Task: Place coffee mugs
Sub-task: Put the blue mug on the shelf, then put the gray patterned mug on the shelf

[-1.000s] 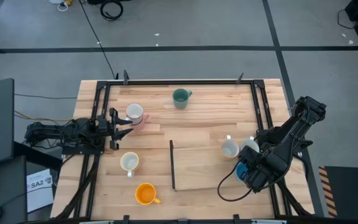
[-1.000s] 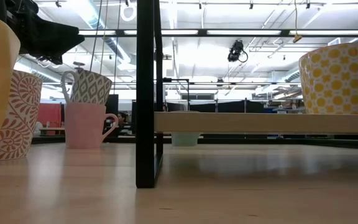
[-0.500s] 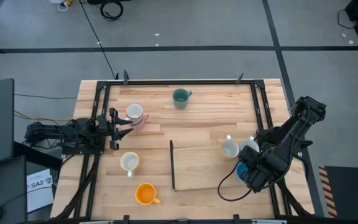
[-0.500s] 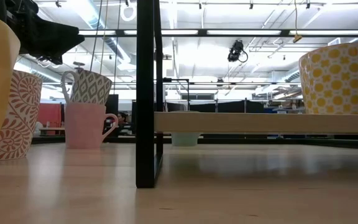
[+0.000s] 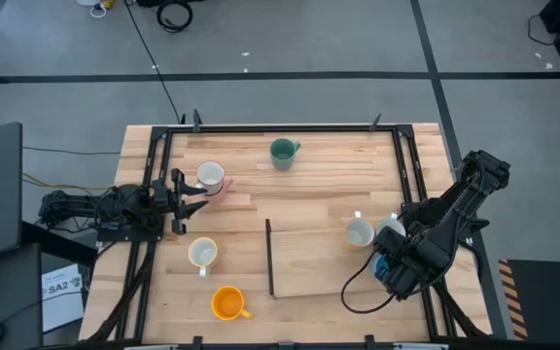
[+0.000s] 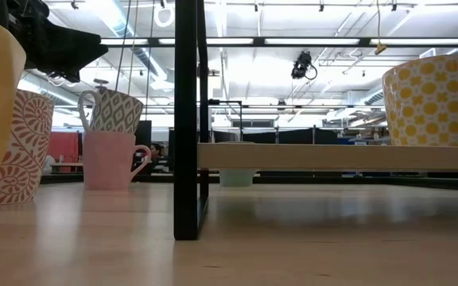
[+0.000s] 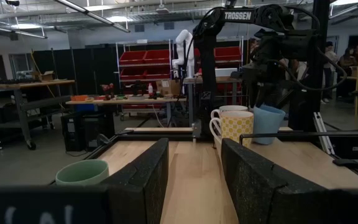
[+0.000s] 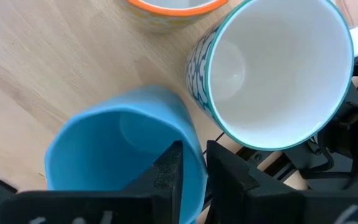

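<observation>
A raised wooden platform stands at the table's near right. On it are a blue mug, a teal-patterned mug close beside it, and a yellow-dotted mug. My right gripper points down over the blue mug, opening at its rim. On the bare table stand a green mug, a white mug, an orange mug and a patterned mug stacked on a pink one. My left gripper waits open at the left edge, level. My right gripper has the blue mug's wall at the rim between its fingers, one finger inside the mug and one outside. The fingers come from above, pointing down. The mug is upright on the platform, next to the teal-patterned mug.
The platform's black metal leg and rail rise at its left end. Black frame rails run along the table's left and right sides. Bare wood lies between the green mug and the platform.
</observation>
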{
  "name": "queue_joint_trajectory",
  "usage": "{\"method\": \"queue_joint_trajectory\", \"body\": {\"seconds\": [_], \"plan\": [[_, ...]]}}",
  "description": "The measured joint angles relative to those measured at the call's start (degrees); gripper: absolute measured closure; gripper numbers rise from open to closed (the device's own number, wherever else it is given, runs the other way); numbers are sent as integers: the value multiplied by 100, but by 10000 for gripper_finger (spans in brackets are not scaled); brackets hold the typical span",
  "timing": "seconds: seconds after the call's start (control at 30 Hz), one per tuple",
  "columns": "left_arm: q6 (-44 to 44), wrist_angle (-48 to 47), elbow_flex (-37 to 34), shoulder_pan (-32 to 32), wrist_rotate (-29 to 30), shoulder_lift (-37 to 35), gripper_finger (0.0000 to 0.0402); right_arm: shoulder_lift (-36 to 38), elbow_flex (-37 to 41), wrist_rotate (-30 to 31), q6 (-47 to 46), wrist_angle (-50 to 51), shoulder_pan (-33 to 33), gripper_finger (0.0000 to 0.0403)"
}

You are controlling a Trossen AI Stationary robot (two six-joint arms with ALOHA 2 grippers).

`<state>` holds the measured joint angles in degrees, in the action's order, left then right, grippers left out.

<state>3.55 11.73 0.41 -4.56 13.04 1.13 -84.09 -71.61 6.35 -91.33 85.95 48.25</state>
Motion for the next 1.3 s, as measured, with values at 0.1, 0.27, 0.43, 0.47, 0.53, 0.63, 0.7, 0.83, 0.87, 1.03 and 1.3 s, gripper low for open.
{"method": "queue_joint_trajectory", "body": {"seconds": [0.1, 0.27, 0.43, 0.47, 0.53, 0.63, 0.7, 0.83, 0.87, 1.03, 1.3], "plan": [[0, 0, 0, 0, 0, 0, 246, 0, 0, -2, -1, 0, 2, 318], [2, 0, 2, 0, 0, 0, 246, 0, 0, -28, -2, -1, 2, 303], [1, 0, 2, -1, 0, 0, 246, 0, 0, -42, -2, -2, 1, 287], [1, -1, 1, -1, 0, 0, 246, 0, 0, -42, -2, -2, 1, 284], [2, 0, 2, 0, 0, 0, 246, 0, 0, -42, -2, -2, 0, 276], [2, 0, 0, 0, 0, 0, 246, 0, 0, -44, -2, -2, 1, 264], [1, -2, 1, 0, 0, 0, 246, 0, 0, -44, -2, -2, 0, 255], [0, -1, 2, 0, 0, 0, 246, 0, 0, -46, -4, -2, 0, 240], [0, 0, 0, 0, 0, 0, 246, 0, 0, -46, -4, -4, 0, 237], [2, -1, 2, -1, 0, 0, 246, 0, 0, -48, -4, -28, 1, 223], [0, 0, 0, -2, 0, 0, 246, -1, 0, -56, -41, -15, 2, 211]]}}
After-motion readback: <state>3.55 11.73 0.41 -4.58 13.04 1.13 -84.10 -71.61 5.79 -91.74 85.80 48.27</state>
